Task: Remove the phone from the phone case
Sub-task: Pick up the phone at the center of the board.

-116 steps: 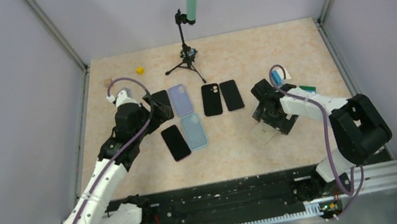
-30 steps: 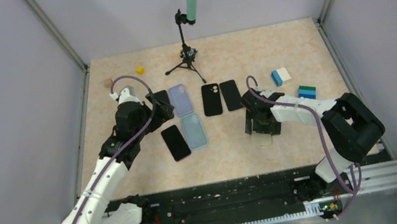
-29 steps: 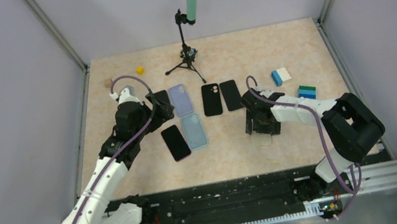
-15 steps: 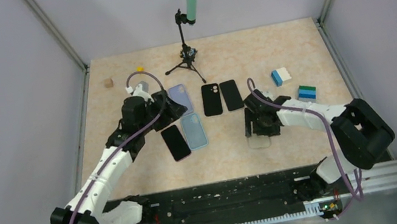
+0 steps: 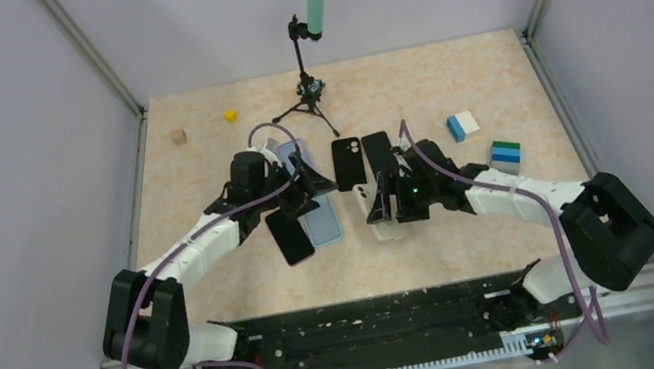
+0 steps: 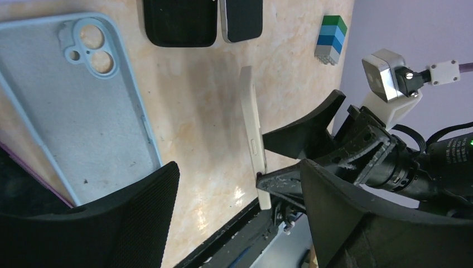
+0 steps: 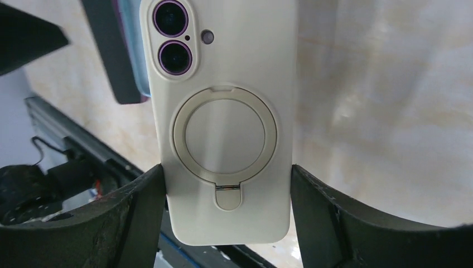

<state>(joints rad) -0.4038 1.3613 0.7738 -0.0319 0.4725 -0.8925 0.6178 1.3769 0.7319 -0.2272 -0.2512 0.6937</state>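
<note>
A phone in a cream case (image 7: 223,67), with a ring stand and two purple-rimmed lenses, is pinched by its long edges in my right gripper (image 7: 226,173). In the top view the cased phone (image 5: 374,207) is held up on edge above the table's middle by that gripper (image 5: 389,200). My left gripper (image 5: 311,187) is open and empty just left of it, above the light blue case (image 5: 321,220). The left wrist view shows the cream phone (image 6: 252,134) edge-on beyond my open left gripper (image 6: 234,173).
A lavender case (image 5: 295,154), a black phone (image 5: 290,237) and two black pieces (image 5: 348,163) (image 5: 378,153) lie mid-table. A tripod (image 5: 311,96) stands at the back. Small blocks (image 5: 462,125) (image 5: 506,155) sit at the right, and cubes (image 5: 231,115) (image 5: 178,136) at the back left.
My right gripper has lifted the cream cased phone off the table and carried it left, standing it on edge. My left arm has swung right toward it, gripper open.
</note>
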